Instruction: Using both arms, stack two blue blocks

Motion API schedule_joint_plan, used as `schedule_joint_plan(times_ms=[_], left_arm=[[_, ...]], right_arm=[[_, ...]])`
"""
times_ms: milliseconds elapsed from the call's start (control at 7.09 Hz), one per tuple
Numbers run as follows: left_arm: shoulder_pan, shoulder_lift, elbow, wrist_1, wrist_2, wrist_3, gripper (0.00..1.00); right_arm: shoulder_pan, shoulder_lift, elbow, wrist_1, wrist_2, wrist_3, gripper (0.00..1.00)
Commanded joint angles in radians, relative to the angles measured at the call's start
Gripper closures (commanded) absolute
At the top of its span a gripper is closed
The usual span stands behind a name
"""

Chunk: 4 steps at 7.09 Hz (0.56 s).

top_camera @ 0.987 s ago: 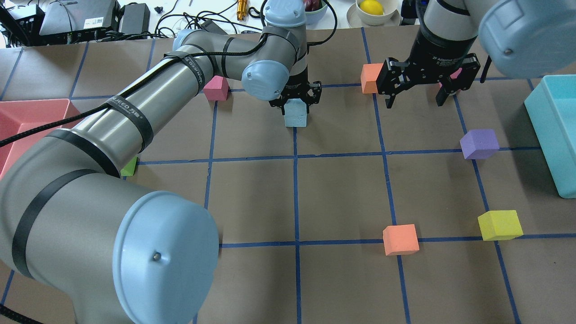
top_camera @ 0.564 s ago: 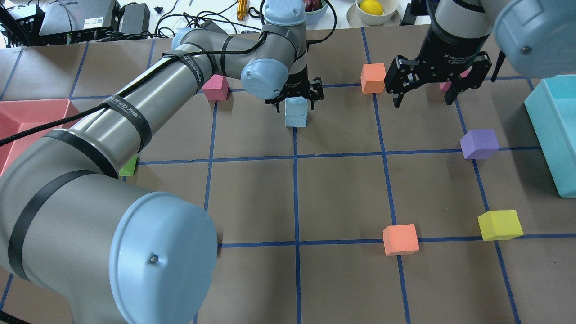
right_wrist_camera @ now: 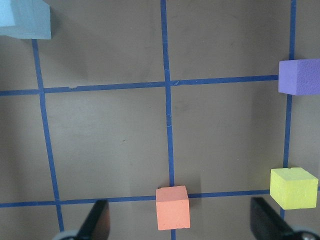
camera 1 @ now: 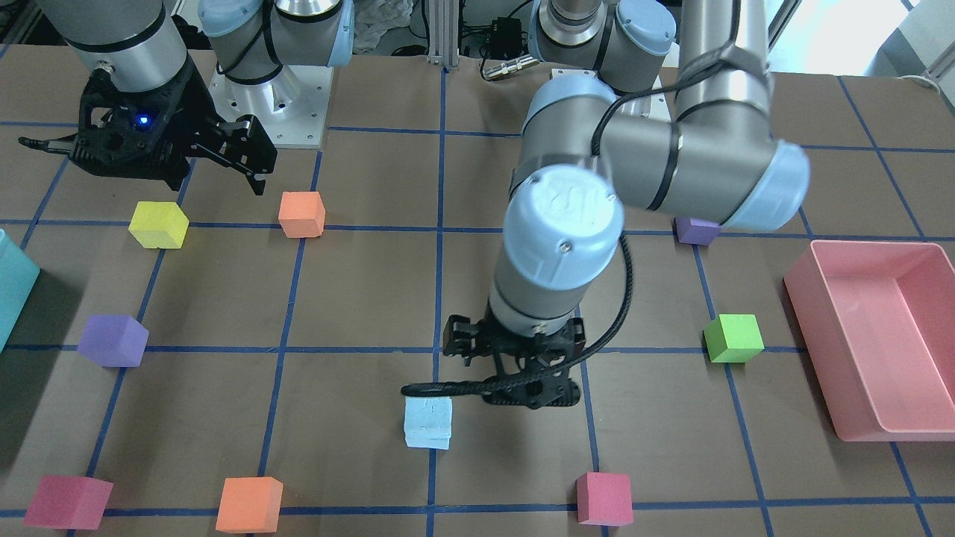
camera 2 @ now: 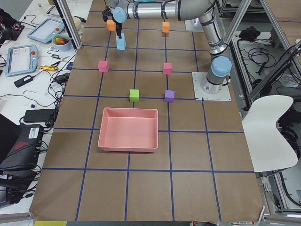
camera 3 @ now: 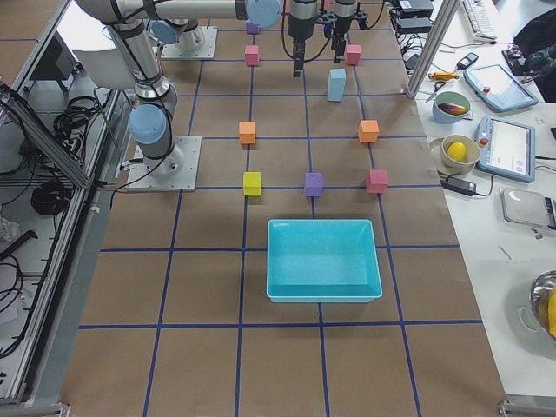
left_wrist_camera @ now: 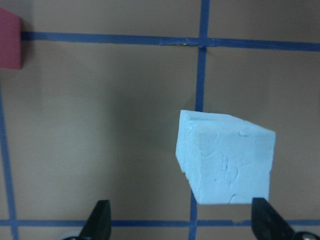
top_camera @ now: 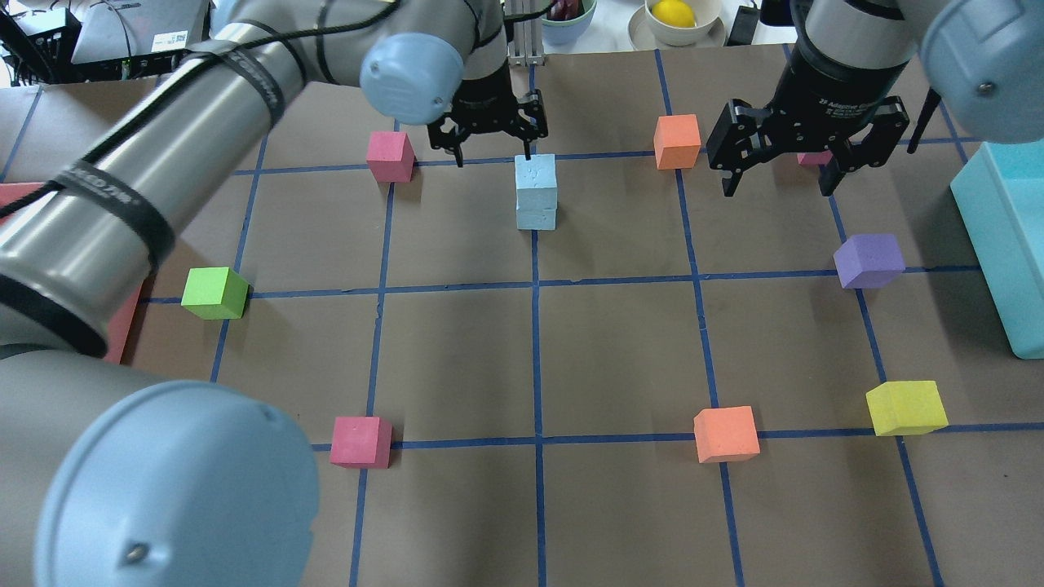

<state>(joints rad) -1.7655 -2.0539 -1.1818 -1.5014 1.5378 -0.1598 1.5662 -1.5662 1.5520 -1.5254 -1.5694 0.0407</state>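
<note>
The two blue blocks [top_camera: 536,191] stand stacked one on the other on a blue tape line at the far middle of the table. The stack also shows in the front view [camera 1: 428,422] and the left wrist view [left_wrist_camera: 227,160]. My left gripper [top_camera: 492,145] is open and empty. It hangs above the table just beyond and left of the stack and does not touch it. My right gripper [top_camera: 776,175] is open and empty, raised at the far right, well apart from the stack.
A teal bin [top_camera: 1003,236] stands at the right edge and a pink bin [camera 1: 873,335] at the left. Loose cubes lie around: orange [top_camera: 677,140] [top_camera: 726,434], yellow [top_camera: 905,406], purple [top_camera: 869,259], pink [top_camera: 390,155] [top_camera: 360,440], green [top_camera: 214,292].
My left gripper has let go of the upper blue block, risen and drawn back to the left, leaving the stack standing. The right gripper has lifted slightly.
</note>
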Motion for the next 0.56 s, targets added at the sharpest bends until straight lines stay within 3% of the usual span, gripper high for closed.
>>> schedule_joint_plan(times_ms=[0,141,423], left_arm=[[0.096,0.159,-0.016,-0.120,0.007,0.168,0.00],[0.150,0.222,-0.037,-0.166,0.005,0.251,0.00],[0.164,0.370,-0.207,-0.142,0.004,0.261,0.00]], right_arm=[[-0.003,0.000,-0.001,-0.016,0.000,-0.001,0.00],[-0.003,0.000,-0.001,-0.012,0.000,-0.001,0.00],[-0.003,-0.001,-0.003,-0.010,0.000,0.001,0.00]])
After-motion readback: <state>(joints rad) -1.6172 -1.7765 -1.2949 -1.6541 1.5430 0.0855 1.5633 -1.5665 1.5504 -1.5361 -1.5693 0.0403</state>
